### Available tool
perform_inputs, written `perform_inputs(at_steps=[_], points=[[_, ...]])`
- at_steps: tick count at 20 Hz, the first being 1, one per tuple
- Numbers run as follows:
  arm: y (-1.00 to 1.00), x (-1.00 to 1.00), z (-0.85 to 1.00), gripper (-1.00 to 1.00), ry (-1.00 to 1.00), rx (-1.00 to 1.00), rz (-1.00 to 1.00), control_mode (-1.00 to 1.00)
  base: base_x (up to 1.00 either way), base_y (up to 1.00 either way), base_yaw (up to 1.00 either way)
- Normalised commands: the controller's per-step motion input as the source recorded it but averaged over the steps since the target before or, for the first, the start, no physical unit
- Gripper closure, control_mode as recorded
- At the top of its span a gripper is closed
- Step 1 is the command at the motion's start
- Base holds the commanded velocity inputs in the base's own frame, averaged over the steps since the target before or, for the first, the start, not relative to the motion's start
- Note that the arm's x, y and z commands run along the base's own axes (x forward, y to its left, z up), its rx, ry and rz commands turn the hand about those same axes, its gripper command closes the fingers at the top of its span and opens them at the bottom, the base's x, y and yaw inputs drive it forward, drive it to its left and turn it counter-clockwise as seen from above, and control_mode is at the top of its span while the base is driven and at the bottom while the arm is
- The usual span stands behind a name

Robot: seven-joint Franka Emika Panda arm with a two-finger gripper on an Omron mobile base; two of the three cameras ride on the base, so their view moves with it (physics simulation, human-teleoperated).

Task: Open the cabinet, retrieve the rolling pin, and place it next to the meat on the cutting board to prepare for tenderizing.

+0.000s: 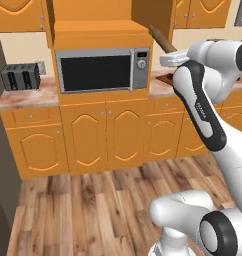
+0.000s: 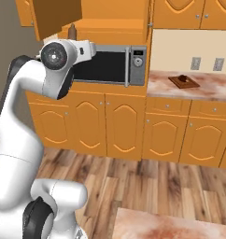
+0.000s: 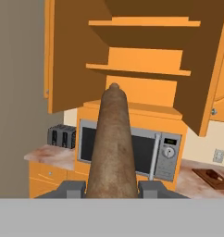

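From the hand camera I see the two dark fingers [image 3: 112, 189] pinching the slim brown wooden rolling pin [image 3: 113, 148], which runs straight away from the hand toward the tall orange wooden cabinet [image 3: 146, 60]; both its doors stand open, showing bare shelves; below it sits the steel-framed microwave with black glass door [image 3: 132, 152]; off to the right on the pink-veined marble desk [image 2: 213, 88], the flat dark brown cutting board [image 2: 184, 82] carries the small reddish-brown meat [image 2: 182, 78]; the pin is well apart from it, up in front of the cabinet.
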Motion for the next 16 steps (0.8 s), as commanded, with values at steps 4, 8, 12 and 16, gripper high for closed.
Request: perform_inputs(at_steps=[4, 8, 12, 16], points=[[0.0, 0.0, 0.0, 1.0, 0.0, 0.0, 0.0, 1.0, -0.06, -1.0, -0.1], [0.0, 0.0, 0.0, 1.0, 0.0, 0.0, 0.0, 1.0, -0.01, -0.74, -0.17], [0.0, 0.0, 0.0, 1.0, 0.0, 0.0, 0.0, 1.0, 0.0, -0.24, -0.33], [0.0, 0.0, 0.0, 1.0, 0.0, 0.0, 0.0, 1.0, 0.0, 0.0, -0.48]])
